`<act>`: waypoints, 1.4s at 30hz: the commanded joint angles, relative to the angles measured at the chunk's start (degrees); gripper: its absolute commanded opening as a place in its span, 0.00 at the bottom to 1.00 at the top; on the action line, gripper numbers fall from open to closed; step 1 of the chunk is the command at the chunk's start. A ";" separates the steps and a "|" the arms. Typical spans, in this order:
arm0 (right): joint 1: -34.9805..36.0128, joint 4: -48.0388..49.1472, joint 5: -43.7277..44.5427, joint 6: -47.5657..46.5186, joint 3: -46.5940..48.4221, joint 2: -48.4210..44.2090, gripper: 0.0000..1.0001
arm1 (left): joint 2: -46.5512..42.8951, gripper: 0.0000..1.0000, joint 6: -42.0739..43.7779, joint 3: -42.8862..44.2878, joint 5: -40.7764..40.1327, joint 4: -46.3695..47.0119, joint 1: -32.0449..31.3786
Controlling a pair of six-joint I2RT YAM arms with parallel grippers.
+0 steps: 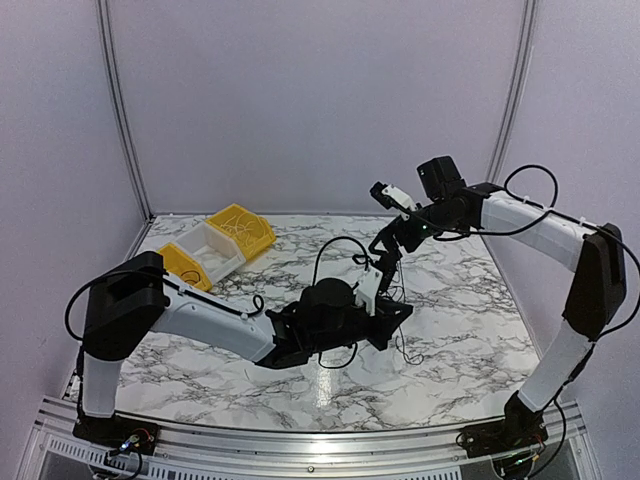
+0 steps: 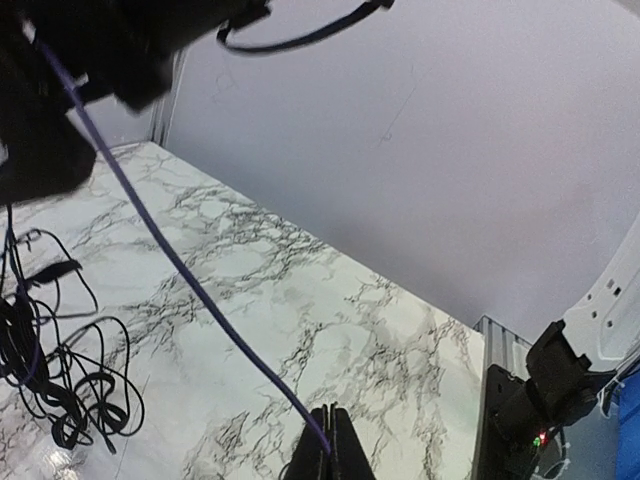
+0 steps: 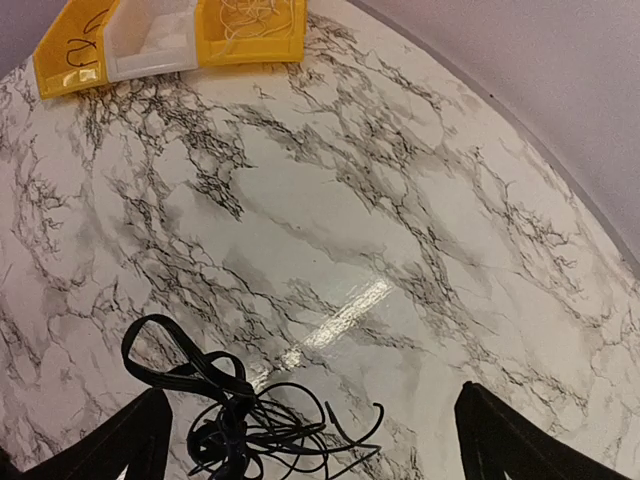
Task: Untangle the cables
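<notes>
The cables [image 3: 245, 425] are a clump of thin black wires with curly loops, lying low in the right wrist view. They also show in the left wrist view [image 2: 60, 385] at the left, on the marble, and as fine strands in the top view [image 1: 398, 342]. My left gripper [image 2: 331, 445] is shut on a thin purple cable [image 2: 180, 265] that runs taut up and left towards the right arm's dark wrist. My right gripper [image 3: 310, 440] is open, fingers wide apart, with the clump close to its left finger [image 3: 125, 445]. In the top view the left gripper [image 1: 398, 312] is just below the right gripper [image 1: 385, 250].
A row of small bins, yellow, white and yellow [image 1: 215, 245], stands at the back left of the marble table [image 1: 470, 300]; it also shows in the right wrist view [image 3: 150, 35]. The yellow ones hold thin wires. The right arm's base [image 2: 560, 380] is at the table's right edge.
</notes>
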 commanded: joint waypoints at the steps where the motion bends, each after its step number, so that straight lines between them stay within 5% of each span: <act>1: -0.34 -1.33 -9.01 2.85 4.04 -0.30 0.99 | 3.81 0.00 -1.89 0.12 -0.24 -4.50 -0.52; 12: -0.34 -1.04 -10.84 2.40 1.32 -4.02 0.99 | 2.56 0.00 -1.20 -9.40 -7.32 -4.45 -0.43; 20: -0.68 0.95 -5.41 -5.40 -6.00 -11.18 0.99 | -10.71 0.00 -2.12 -21.31 -16.64 -3.40 0.45; 23: -0.69 1.34 -4.82 -8.54 -9.85 -11.62 0.85 | -15.74 0.00 -6.85 -26.38 -17.89 -3.65 1.41; 26: -0.31 2.50 -4.56 -10.34 -12.99 -10.05 0.70 | -17.79 0.00 -12.59 -31.52 -18.04 -4.10 2.01; 33: 0.10 5.91 -4.34 -11.41 -11.98 -1.20 0.57 | -18.50 0.00 -21.65 -39.61 -19.36 -4.02 2.03; 42: 0.51 7.66 -1.94 -12.03 -3.67 10.79 0.59 | -20.49 0.00 -23.00 -43.28 -20.61 -4.04 2.03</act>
